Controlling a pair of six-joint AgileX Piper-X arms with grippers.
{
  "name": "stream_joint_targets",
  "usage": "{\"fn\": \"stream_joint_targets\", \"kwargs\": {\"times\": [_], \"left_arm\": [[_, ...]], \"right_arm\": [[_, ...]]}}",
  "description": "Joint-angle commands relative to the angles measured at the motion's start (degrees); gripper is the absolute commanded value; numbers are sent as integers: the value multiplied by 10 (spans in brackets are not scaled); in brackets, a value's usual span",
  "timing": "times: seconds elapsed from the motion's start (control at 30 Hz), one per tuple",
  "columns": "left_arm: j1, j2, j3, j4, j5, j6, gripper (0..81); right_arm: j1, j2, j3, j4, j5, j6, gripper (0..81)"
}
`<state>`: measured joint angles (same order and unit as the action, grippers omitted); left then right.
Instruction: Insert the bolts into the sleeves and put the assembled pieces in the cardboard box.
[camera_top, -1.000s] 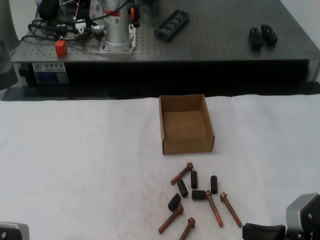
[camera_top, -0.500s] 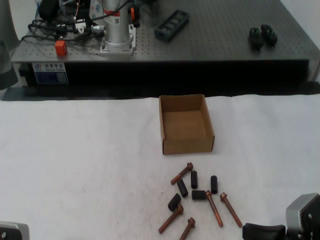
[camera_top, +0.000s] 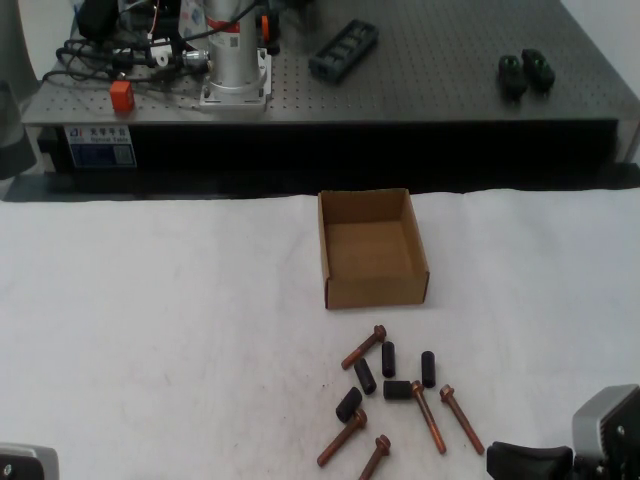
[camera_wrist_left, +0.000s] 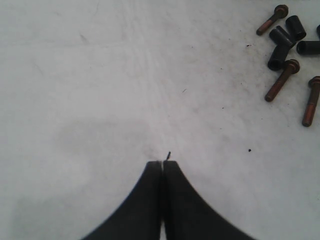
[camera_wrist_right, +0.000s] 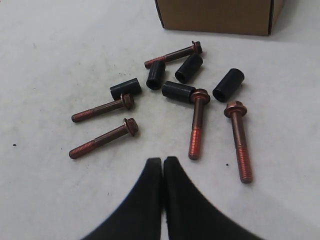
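Nothing has moved in the last second: the left gripper (camera_wrist_left: 162, 167) and the right gripper (camera_wrist_right: 163, 162) stay closed on nothing, while the bolts (camera_top: 429, 416) and sleeves (camera_top: 387, 358) lie loose on the desk (camera_top: 150, 330) near the empty cardboard box (camera_top: 375, 290), so assembly has not begun.

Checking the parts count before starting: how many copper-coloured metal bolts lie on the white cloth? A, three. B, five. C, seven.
B: five copper-coloured metal bolts lie loose among the short black sleeves, near the brown cardboard box.
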<state>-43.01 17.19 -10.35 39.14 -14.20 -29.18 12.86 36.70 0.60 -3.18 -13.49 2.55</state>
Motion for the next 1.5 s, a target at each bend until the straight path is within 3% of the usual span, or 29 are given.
{"fn": "stream_joint_targets", "kwargs": {"times": [0.0, 0.13, 0.2, 0.33, 0.4, 0.43, 0.63, 0.7, 0.9, 1.07, 1.37, 1.47], "left_arm": [[-4, -6, 0, -4, -5, -4, 7], [-4, -6, 0, -8, -5, -7, 7], [-4, -6, 0, -26, -4, -8, 7], [-4, -4, 0, -103, 37, -1, 5], [-4, 5, 0, -157, 60, 24, 18], [-4, 11, 0, -181, 69, 40, 43], [-4, 98, -3, -267, 103, 115, 327], [-4, 137, -7, -277, 111, 115, 369], [-4, 244, -36, -277, 164, 158, 368], [-4, 315, -71, -277, 176, 191, 368], [-4, 374, -103, -277, 176, 194, 368], [-4, 385, -102, -277, 184, 194, 368]], "right_arm": [[0, 1, -6, -15, 0, 9, 0], [0, 2, -6, -40, -25, 147, 1], [0, 2, -6, -92, -70, 168, 21], [0, 5, -45, -155, -71, 168, 185], [0, 18, -93, -119, -51, 155, 307], [0, 29, -115, -78, -45, 136, 329], [0, 164, -300, 261, 53, -33, 330], [0, 233, -349, 324, 67, -63, 330], [0, 415, -454, 434, 104, -64, 330], [0, 515, -497, 439, 116, -64, 330], [0, 589, -506, 423, 140, -64, 326], [0, 596, -506, 423, 144, -64, 273]]}}
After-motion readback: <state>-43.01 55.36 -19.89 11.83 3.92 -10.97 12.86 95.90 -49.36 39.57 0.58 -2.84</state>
